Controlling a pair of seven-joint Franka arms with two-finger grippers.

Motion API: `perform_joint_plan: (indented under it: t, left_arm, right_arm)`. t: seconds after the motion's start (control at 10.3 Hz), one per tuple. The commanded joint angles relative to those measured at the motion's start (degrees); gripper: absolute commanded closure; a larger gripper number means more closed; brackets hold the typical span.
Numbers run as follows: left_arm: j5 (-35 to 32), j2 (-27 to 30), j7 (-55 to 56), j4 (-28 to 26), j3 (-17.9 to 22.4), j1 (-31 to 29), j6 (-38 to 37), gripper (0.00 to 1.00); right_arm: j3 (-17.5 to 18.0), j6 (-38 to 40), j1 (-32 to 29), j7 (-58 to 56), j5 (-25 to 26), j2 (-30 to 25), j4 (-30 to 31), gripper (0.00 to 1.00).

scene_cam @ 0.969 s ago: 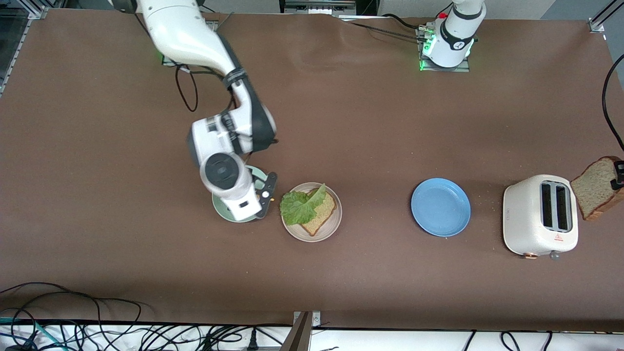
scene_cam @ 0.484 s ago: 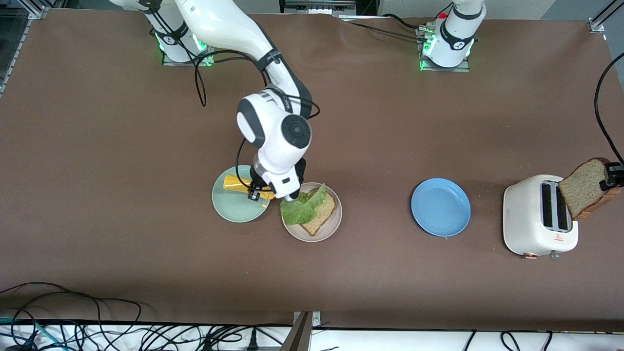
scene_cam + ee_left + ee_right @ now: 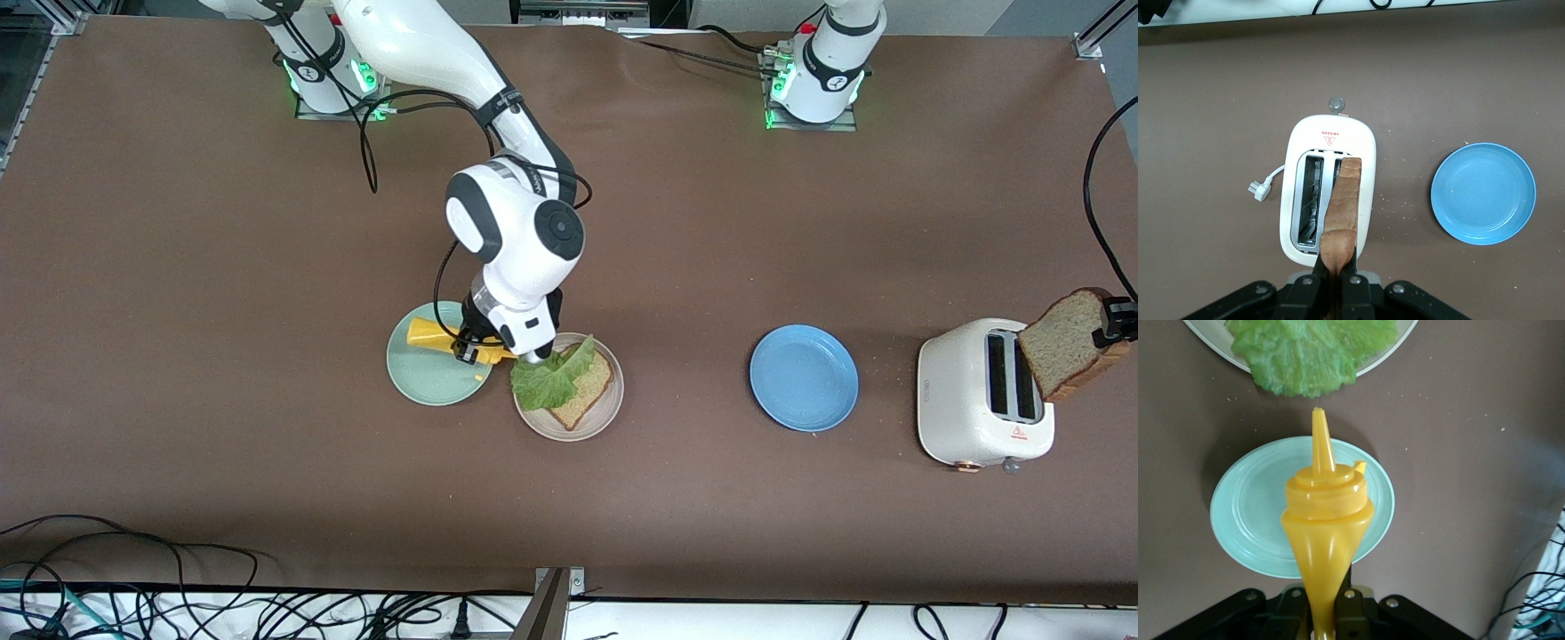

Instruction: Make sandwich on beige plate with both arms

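The round pale beige plate (image 3: pixel 608 411) sits near the middle of the brown table (image 3: pixel 267 267), and on it lies one square slice of tan-brown wholegrain bread (image 3: pixel 587 391) with a ruffled green lettuce leaf (image 3: pixel 549 375) spread over it. No second slice covers the leaf, so the sandwich is not yet closed.

The right gripper (image 3: pixel 464 348) hangs low over the gap between that plate and the round mint green plate (image 3: pixel 422 378), which lies just beside it toward the right arm's end of the table. Its fingers are clamped on a yellow plastic squeeze bottle (image 3: pixel 436 335) with a pointed nozzle. In the right wrist view the squeeze bottle (image 3: pixel 1325 520) is over the mint green plate (image 3: pixel 1245 520), and its tip points toward the lettuce leaf (image 3: pixel 1311 353) (the tip stops short of the leaf's edge).

The left gripper (image 3: pixel 1116 322) is up over the left arm's end of the table, at the edge of the front view. It is closed on the second slice of wholegrain bread (image 3: pixel 1062 345), held on edge. In the left wrist view the second slice (image 3: pixel 1341 213) hangs over the white two-slot toaster (image 3: pixel 1365 143), whose white plug (image 3: pixel 1258 190) lies loose on the table beside it.

A round blue plate (image 3: pixel 804 377) stands bare between the toaster (image 3: pixel 947 400) and the beige plate, well apart from both.
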State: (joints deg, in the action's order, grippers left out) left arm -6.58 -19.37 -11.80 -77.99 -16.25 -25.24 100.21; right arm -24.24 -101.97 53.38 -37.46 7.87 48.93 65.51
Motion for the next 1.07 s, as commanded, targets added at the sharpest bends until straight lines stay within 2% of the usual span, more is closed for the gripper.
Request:
perform_joint_plan:
  t: [0.0, 0.19, 0.39, 0.48, 0.68, 0.87, 0.97]
  left_arm:
    - [1.9, 0.3, 0.2, 0.0, 0.2, 0.2, -0.2, 1.00]
    - [5.9, 0.3, 5.5, 0.1, 0.3, 2.8, -0.3, 1.00]
    - [10.0, -0.4, 16.2, 0.1, 0.3, 7.6, -0.6, 1.00]
    - [12.1, -1.1, 21.8, 0.1, 0.3, 10.6, -0.5, 1.00]
    - [16.0, -2.9, 33.4, 0.6, 0.3, 17.0, -0.4, 1.00]
    - [21.8, -5.7, 40.7, 0.8, 0.3, 22.7, 0.5, 1.00]
    - [23.0, -7.2, 44.5, 0.8, 0.3, 25.6, 4.7, 1.00]
  right_arm:
    - [0.2, 1.9, -4.1, -3.6, -9.1, -3.1, -0.9, 1.00]
    - [0.2, 4.9, -9.9, -10.6, -19.3, -4.1, -0.9, 1.00]
    - [0.3, 7.7, -15.4, -17.7, -30.9, -5.0, -0.9, 1.00]
    - [0.3, 10.4, -17.9, -21.8, -34.2, -5.2, -0.9, 1.00]
    - [0.4, 14.3, -23.6, -31.7, -43.9, -5.2, -0.8, 1.00]
    - [0.6, 20.9, -29.1, -39.5, -49.9, -5.2, -0.6, 1.00]
    - [0.9, 23.4, -31.6, -42.7, -52.5, -5.2, -0.4, 1.00]
